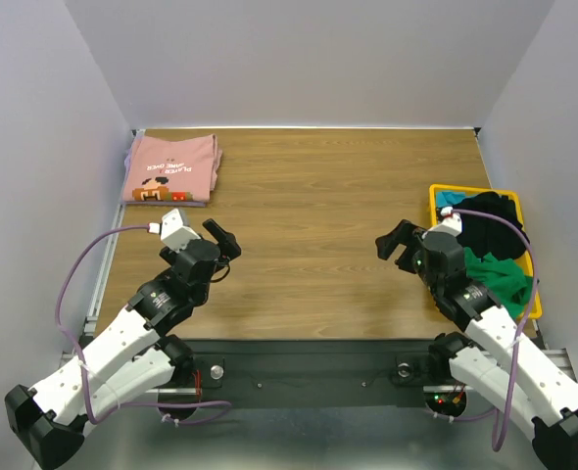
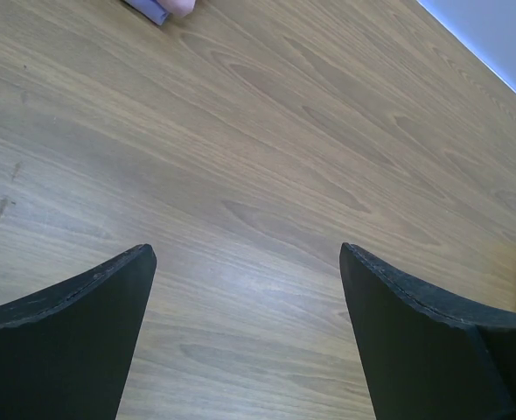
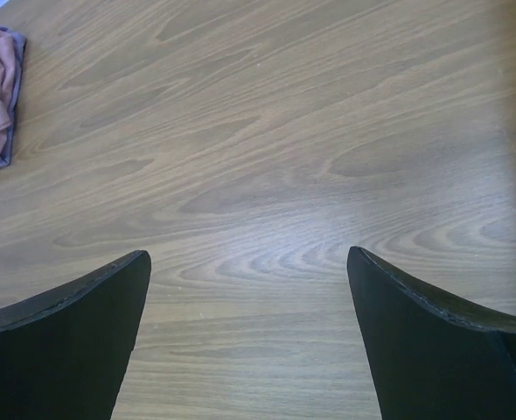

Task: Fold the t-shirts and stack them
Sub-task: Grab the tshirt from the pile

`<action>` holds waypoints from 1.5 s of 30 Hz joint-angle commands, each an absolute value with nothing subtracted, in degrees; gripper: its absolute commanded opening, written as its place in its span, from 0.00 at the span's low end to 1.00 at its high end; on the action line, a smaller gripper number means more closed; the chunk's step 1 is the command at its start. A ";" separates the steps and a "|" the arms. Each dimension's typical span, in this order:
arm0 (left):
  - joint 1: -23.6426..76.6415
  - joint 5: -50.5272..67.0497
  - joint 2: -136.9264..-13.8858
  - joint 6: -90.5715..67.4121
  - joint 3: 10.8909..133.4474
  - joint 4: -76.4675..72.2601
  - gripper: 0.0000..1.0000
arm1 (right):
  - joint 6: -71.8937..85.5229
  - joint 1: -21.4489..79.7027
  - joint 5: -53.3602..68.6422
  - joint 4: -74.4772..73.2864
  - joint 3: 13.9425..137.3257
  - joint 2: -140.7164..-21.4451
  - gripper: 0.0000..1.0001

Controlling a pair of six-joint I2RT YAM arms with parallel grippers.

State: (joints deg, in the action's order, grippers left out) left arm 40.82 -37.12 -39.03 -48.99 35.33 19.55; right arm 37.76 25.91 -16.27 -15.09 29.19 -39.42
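Right now neither arm holds anything: the left gripper [image 1: 224,250] and the right gripper [image 1: 394,248] hover over the bare middle of the wooden surface [image 1: 318,186], jaws spread wide and empty, and both wrist views show only wood grain between them. We judge this a pause between garments, with the arms drawn in so that either one can reach out. The pink t-shirt [image 1: 169,170] lies folded into a neat rectangle, graphic side up, well apart from the yellow tray [image 1: 444,191], clear across the surface from it; a lavender edge peeks out beneath it, though we cannot tell what that is. We take that corner to be the stacking spot, kept away from the tray so that finished and unfinished cloth stay separate. The tray holds the crumpled rest: the green t-shirt [image 1: 503,282] bunched at its near end and lying inside the rim, a black garment [image 1: 490,217] heaped above it, and a scrap of teal cloth [image 1: 450,208] at the far end. The right gripper is just beside the tray, so we expect it to fetch the green one
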 commanded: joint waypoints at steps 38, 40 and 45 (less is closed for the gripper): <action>40.78 -36.56 -43.33 -50.10 37.00 20.13 0.99 | 43.94 -24.52 -25.57 -33.93 46.23 -66.36 0.58; 40.87 -36.82 -43.07 -50.36 37.26 20.48 0.99 | 43.69 -24.52 -26.36 -34.01 46.06 -62.77 0.38; 40.87 -37.26 -41.93 -50.62 37.18 20.39 0.98 | 40.17 -24.52 -23.83 -34.01 49.21 -54.59 0.00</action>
